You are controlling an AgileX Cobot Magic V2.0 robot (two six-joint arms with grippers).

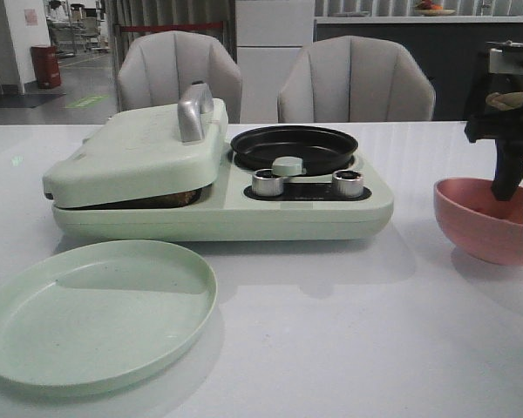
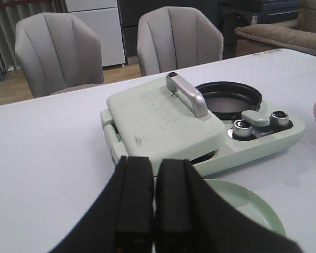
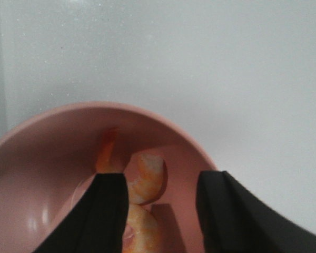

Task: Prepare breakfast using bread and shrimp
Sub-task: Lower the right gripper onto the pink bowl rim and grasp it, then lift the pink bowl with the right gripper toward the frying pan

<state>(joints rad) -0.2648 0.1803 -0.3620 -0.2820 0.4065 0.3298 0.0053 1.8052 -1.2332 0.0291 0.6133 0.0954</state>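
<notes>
A pale green breakfast maker (image 1: pixel 218 187) stands mid-table, its sandwich lid (image 1: pixel 139 152) nearly shut over something brown at the gap (image 1: pixel 170 199); I cannot tell whether that is the bread. A black pan (image 1: pixel 294 146) sits on its right side. A pink bowl (image 1: pixel 482 218) at the right holds orange-pink shrimp (image 3: pixel 147 179). My right gripper (image 3: pixel 160 190) is open, its fingers down inside the bowl around the shrimp, not closed on any. My left gripper (image 2: pixel 154 179) is shut and empty, up in the air, short of the green plate and the maker (image 2: pixel 168 118).
An empty pale green plate (image 1: pixel 96 309) lies at the front left of the table. Two knobs (image 1: pixel 307 183) and a small lever are on the maker's front. Two grey chairs (image 1: pixel 353 78) stand behind the table.
</notes>
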